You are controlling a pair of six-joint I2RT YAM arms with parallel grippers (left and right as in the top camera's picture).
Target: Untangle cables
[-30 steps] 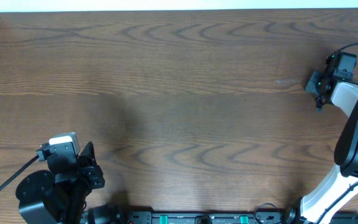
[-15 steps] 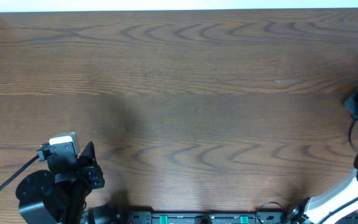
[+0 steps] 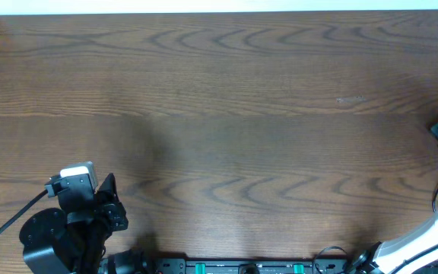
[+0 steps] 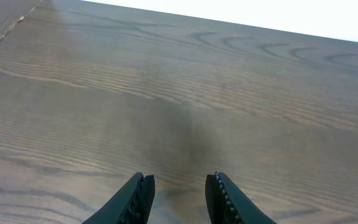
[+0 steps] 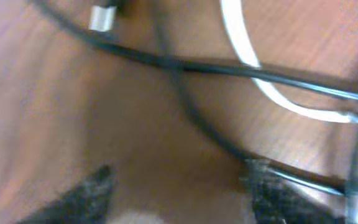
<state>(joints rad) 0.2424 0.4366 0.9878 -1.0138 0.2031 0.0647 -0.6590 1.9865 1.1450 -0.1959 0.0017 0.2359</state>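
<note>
Your right gripper (image 5: pixel 176 177) gaped empty just short of the black cable (image 5: pixel 197 64) crossing the white cable (image 5: pixel 238 43); closing there would have pinched neither.

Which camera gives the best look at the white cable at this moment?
The right wrist view: the white cable curves close below the camera, crossed by a black cable, though the picture is blurred. The overhead view shows none of it on the table; the left wrist view shows only bare wood.
</note>
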